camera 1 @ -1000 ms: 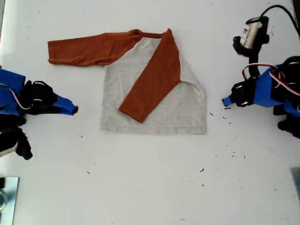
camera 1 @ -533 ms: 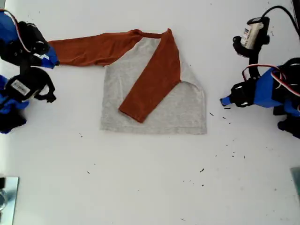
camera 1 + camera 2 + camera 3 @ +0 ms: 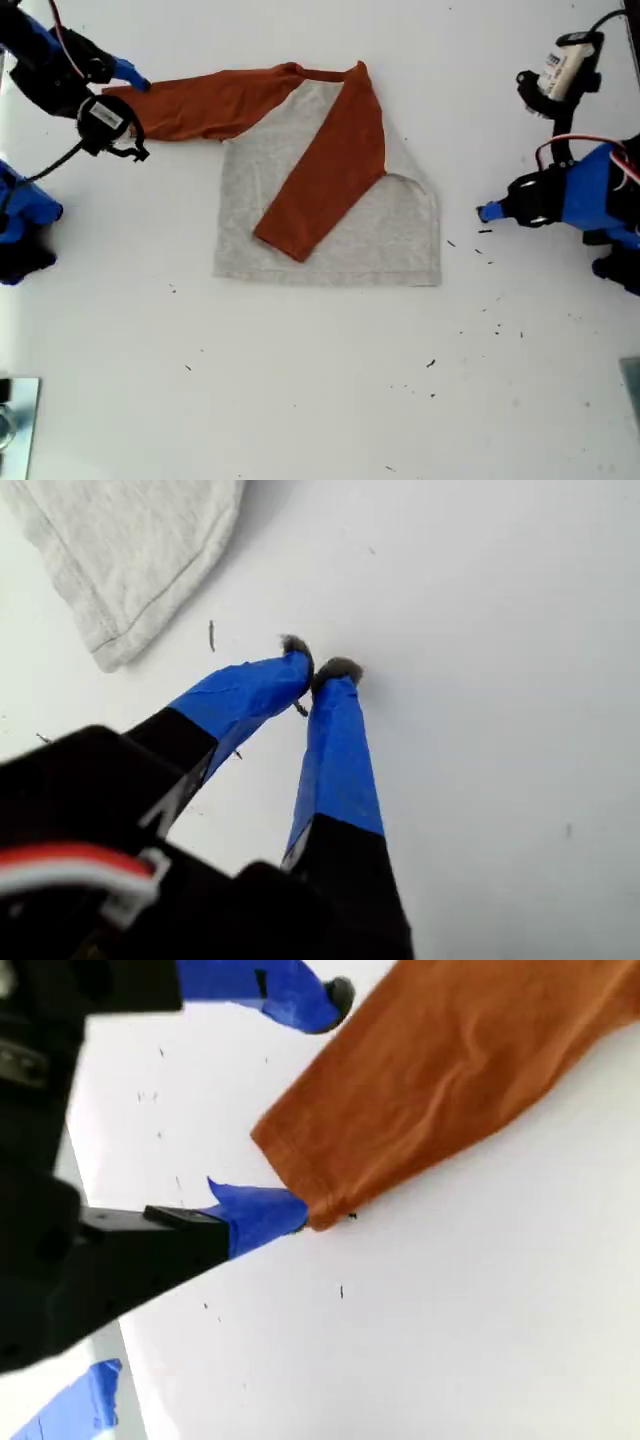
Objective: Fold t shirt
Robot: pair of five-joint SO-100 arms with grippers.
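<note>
While the t shirt [image 3: 330,190] lies flat on the white table [image 3: 320,400], back side up w/ no print seen, one rust-orange sleeve [image 3: 325,165] is folded diagonally across the grey body and the other sleeve [image 3: 205,100] is stretched out toward the exterior view's left.

My second gripper [image 3: 300,1110] is spread wide around the cuff end of that stretched sleeve [image 3: 450,1080]: one blue-taped finger [image 3: 262,1215] is seen touching the cuff corner at table level, the other finger [image 3: 285,990] is seen just beyond the cuff's far edge. The cloth sits between them, not yet pinched. In the exterior view this gripper [image 3: 125,85] is found at the upper left, right at the sleeve end.

My first gripper [image 3: 318,670] is held w/ its blue-taped fingers nearly together, tips almost touching, nothing between them. It hovers over bare table, w/ the grey hem corner [image 3: 120,570] of the shirt near but apart from the tips. In the exterior view it [image 3: 490,212] is seen at the right, just beside the shirt's edge. Small dark specks [image 3: 480,250] are scattered on the table near it.
</note>
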